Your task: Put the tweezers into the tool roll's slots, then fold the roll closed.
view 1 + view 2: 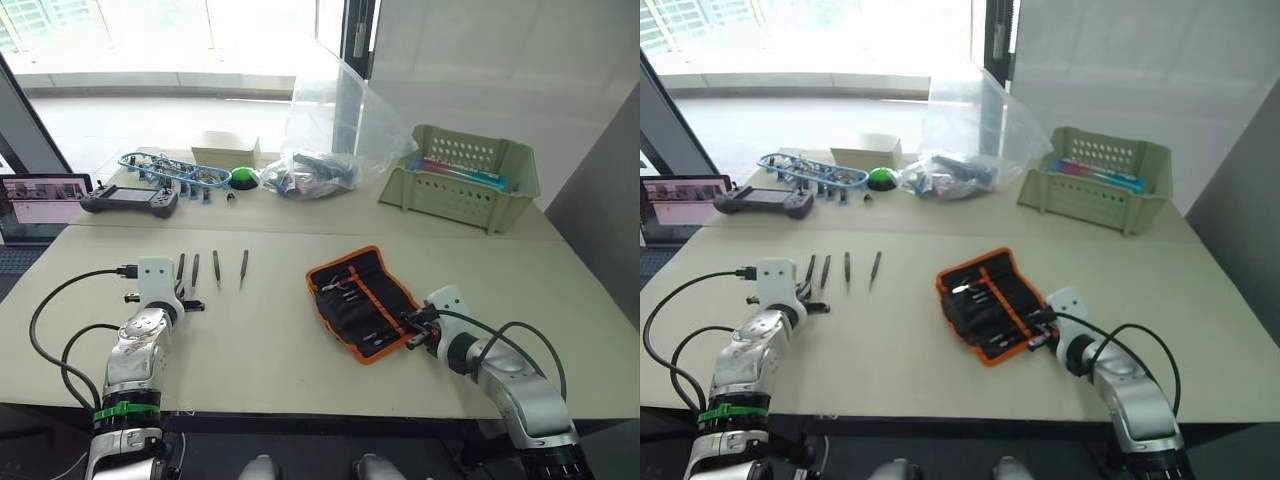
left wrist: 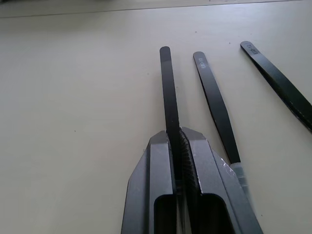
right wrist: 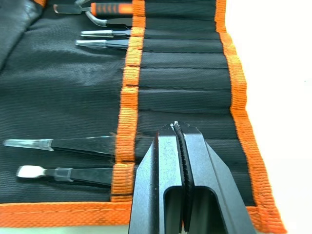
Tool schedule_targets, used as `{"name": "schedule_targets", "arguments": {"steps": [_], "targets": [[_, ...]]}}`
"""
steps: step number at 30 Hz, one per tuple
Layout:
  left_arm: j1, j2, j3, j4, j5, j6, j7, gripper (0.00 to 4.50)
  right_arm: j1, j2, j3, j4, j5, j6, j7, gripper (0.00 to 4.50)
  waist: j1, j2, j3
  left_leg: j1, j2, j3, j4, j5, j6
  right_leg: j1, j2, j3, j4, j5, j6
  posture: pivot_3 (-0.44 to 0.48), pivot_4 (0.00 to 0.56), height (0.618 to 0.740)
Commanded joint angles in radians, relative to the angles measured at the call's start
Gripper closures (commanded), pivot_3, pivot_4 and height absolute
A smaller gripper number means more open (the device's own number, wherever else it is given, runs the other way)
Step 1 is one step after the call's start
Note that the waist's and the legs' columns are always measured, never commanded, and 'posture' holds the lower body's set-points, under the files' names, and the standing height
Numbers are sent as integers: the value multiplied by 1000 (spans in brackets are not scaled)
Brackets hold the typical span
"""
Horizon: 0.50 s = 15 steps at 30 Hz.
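Left gripper (image 2: pixel 178 139): clenched on one of the tweezers (image 2: pixel 169 90), pinched partway along the shank, the blunt end pointing away from the fingers

Right gripper (image 3: pixel 179 130): fingers pressed together with nothing between them, resting over the near end of the tool roll (image 1: pixel 362 301)

Loose tweezers: three lie in a row on the table (image 1: pixel 280 340) just beside the held one, near the left arm and well apart from the roll

Slots (image 3: pixel 183 80): a few at either end already hold tools, tips poking out over the orange band; the middle pockets look empty

Handling: the tweezers look light, stiff and smooth — likely to twist or slide in a two-finger pinch, so a hold near the middle seems safer; the points are fine and probably bend if jabbed into fabric

Roll: soft cloth, lying open and flat; it will likely creep when a tip pushes into a pocket, so the right gripper pinning it should help

Room: bare table between the row and the roll gives a free path across — the green basket (image 1: pixel 462 177), plastic bag (image 1: pixel 330 130) and handheld controller (image 1: pixel 130 201) sit far back, out of the way

Edges: the roll lies close to the near table edge
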Motion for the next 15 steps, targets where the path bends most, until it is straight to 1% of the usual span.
{"name": "schedule_targets", "arguments": {"steps": [1,4,9,13,15], "targets": [[-11,56,-15,-168,-23,17,-75,4468,8,6,1,16,-7,-8,-10,4500,0,0,0,0,0,0,0,0,0,0,0,0,-1,0,0,0,150,740],[-26,88,-45,-262,-59,60,-148,4468,12,13,6,22,-8,-13,-13,4500,0,0,0,-1,0,1,0,0,0,0,-1,0,-2,0,-1,0,150,740],[-110,96,-157,-394,-196,199,-328,4468,22,15,24,44,-12,9,-14,4500,2,-1,1,-2,0,0,0,0,0,0,-1,1,-3,-1,-1,0,150,740],[-188,110,-258,-409,-264,298,-444,4468,25,15,35,70,-12,53,-25,4500,-1,-1,1,-1,0,0,0,0,0,1,0,1,-3,-3,2,0,150,740],[-233,105,-292,-395,-281,336,-473,4468,32,14,41,78,-14,69,-28,4500,-2,-1,1,-1,0,0,0,0,1,1,1,1,-2,-3,2,0,150,740]]}}
